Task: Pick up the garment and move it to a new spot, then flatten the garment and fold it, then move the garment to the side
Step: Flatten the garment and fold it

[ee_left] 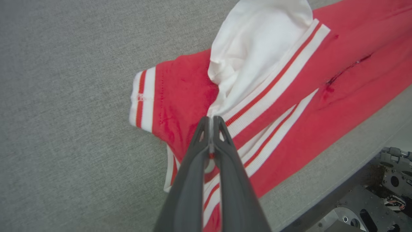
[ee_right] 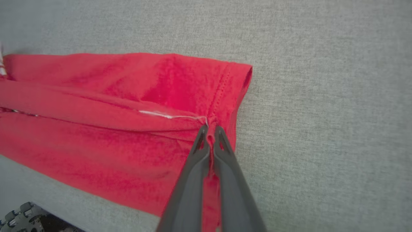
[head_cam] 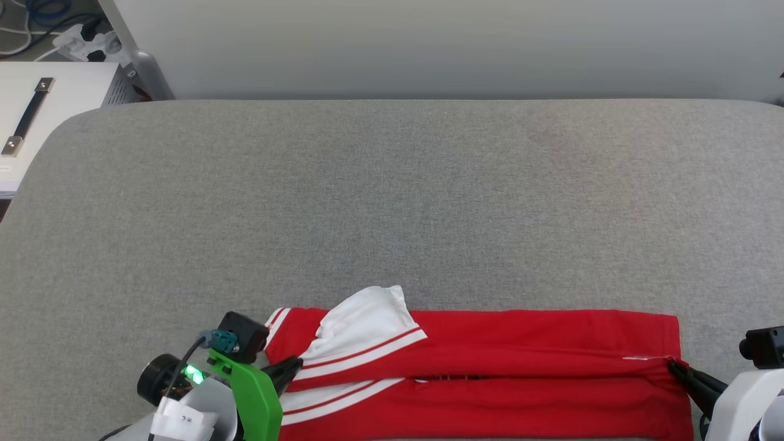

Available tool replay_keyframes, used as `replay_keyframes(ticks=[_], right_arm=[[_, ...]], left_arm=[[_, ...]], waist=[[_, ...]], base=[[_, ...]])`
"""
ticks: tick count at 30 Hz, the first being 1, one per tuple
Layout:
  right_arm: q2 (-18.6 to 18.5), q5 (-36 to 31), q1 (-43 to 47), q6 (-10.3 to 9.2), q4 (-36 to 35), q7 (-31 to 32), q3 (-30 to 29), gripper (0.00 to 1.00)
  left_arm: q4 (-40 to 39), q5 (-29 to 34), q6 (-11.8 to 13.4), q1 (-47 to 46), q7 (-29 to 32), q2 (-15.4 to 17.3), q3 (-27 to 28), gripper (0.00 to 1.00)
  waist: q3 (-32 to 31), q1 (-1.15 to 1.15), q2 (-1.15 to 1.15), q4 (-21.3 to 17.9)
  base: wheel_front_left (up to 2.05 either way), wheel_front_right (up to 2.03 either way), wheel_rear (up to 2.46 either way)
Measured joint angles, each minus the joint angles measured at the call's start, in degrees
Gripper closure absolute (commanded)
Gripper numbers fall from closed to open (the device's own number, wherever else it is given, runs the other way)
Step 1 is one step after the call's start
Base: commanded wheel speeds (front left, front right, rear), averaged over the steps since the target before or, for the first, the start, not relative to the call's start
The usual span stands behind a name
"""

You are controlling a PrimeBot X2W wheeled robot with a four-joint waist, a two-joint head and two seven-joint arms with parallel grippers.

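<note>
I am pinching the garment [head_cam: 490,361] at both ends. My left fingers [ee_left: 210,122] are closed tight on the striped trim where the white sleeve [ee_left: 257,42] is bunching up. My right fingers [ee_right: 209,130] are closed tight on the red hem [ee_right: 236,87] at the other end.

The jersey is lying on the grey surface [head_cam: 392,214], right along the edge nearest me, stretched out as a long, narrow band from my left to my right. Its long edges are meeting in a crease along the middle, so I am judging the pick-up, the move and the flattening as done, and the lengthwise fold as in place.

The sleeve is sticking up past the far edge of the band, so I am treating that end as not yet tidy. By my reckoning, folding the band across its length is not yet done, and neither is shifting the finished bundle to the side.
</note>
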Motion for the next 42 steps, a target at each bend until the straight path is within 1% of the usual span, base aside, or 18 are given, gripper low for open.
replay_keyframes(ticks=[3, 5, 6, 7, 8, 15, 18, 21, 24, 30, 32, 34, 37, 38, 40, 42], right_arm=[[0.14, -0.34, -0.16, 0.0, 0.7, 1.18, 0.56, 1.0], [0.42, -0.75, -0.46, 0.0, 1.21, 1.67, 0.81, 1.0], [0.62, -0.78, -0.64, 0.0, 1.45, 1.71, 0.83, 0.9], [0.85, -0.81, -0.99, 0.0, 1.72, 1.76, 0.83, 0.35], [1.16, -0.82, -1.31, 0.0, 2.01, 1.96, 0.69, 0.0], [2.69, -0.82, -2.2, 0.0, 2.53, 2.2, 0.45, 0.0], [2.97, -0.66, -2.15, 0.0, 2.67, 2.37, -0.25, 0.0], [3.18, -0.47, -1.92, 0.0, 2.27, 2.68, -1.18, 0.0], [3.3, -0.1, -0.97, 0.0, 1.33, 3.28, -2.5, 0.0], [4.12, -0.07, 1.65, 0.0, -1.13, 6.03, -7.11, 0.0], [4.65, -0.44, 2.65, 0.0, -1.91, 7.3, -9.12, 0.0], [5.56, -1.23, 3.44, 0.0, -2.07, 8.71, -11.46, 0.0], [7.67, -2.82, 4.44, 0.0, -1.81, 11.82, -15.17, 0.0], [8.39, -3.82, 4.8, 0.0, -1.79, 12.93, -16.34, 0.0], [9.89, -5.32, 5.23, 0.0, -1.7, 14.71, -18.6, 0.0], [11.65, -6.82, 5.5, 0.0, -1.71, 16.49, -21.17, 0.0]], left_arm=[[1.75, 0.25, -0.11, -0.03, -0.29, -1.0, -0.63, 1.0], [3.08, 0.43, -0.6, -0.07, -0.32, -1.67, -1.09, 1.0], [3.75, 0.46, -0.71, -0.08, -0.29, -1.99, -1.19, 1.0], [4.44, 0.46, -0.83, -0.09, -0.24, -2.43, -1.33, 0.55], [5.24, 0.48, -1.02, -0.12, -0.26, -2.93, -1.43, 0.0], [8.49, 0.88, -1.31, -0.28, -1.79, -4.6, -1.65, 0.0], [9.23, 0.79, -1.31, -0.21, -2.87, -4.83, -1.41, 0.0], [9.11, 0.21, -0.78, 0.02, -4.63, -4.88, -0.66, 0.0], [8.34, -0.53, 0.42, 0.97, -6.8, -4.89, 0.98, 0.0], [4.74, -3.77, 4.36, 4.51, -11.5, -4.9, 4.87, 0.0], [3.04, -3.82, 5.69, 5.13, -14.49, -4.91, 6.45, 0.0], [1.52, -3.66, 6.44, 5.65, -17.67, -5.0, 7.86, 0.0], [-0.54, -1.91, 7.15, 5.99, -20.33, -5.53, 10.28, 0.0], [-1.1, -0.22, 7.5, 6.19, -20.64, -5.78, 10.94, 0.0], [-2.33, 1.59, 8.21, 7.09, -20.98, -6.73, 13.35, 0.0], [-4.24, 5.05, 8.68, 8.38, -21.0, -8.23, 17.09, 0.0]], waist=[[0.7, 0.0, 0.0, -0.02], [1.25, 0.0, 0.0, -0.03], [1.45, 0.0, 0.0, -0.04], [1.67, 0.0, 0.0, -0.06], [1.87, 0.0, 0.0, -0.09], [1.68, 0.0, 0.0, -0.28], [0.8, 0.0, 0.0, -0.3], [-0.43, 0.0, 0.0, -0.33], [-1.86, 0.0, 0.0, -0.35], [-4.62, 0.0, 0.0, -0.31], [-5.27, 0.0, 0.0, -0.17], [-5.55, 0.0, 0.0, 0.07], [-5.51, 0.0, 0.0, 0.54], [-5.43, 0.0, 0.0, 0.69], [-5.2, 0.0, 0.0, 0.96], [-4.82, 0.0, 0.0, 1.24]], base=[[0.0, 0.0, 0.0], [0.0, 0.0, 0.0], [0.0, 0.0, 0.0], [0.0, 0.0, 0.0], [0.0, 0.0, 0.0], [0.0, 0.0, 0.0], [0.0, 0.0, 0.0], [0.0, 0.0, 0.0], [0.0, 0.0, 0.0], [0.0, 0.0, 0.0], [0.0, 0.0, 0.0], [0.0, 0.0, 0.0], [0.0, 0.0, 0.0], [0.0, 0.0, 0.0], [0.0, 0.0, 0.0], [0.0, 0.0, 0.0]])
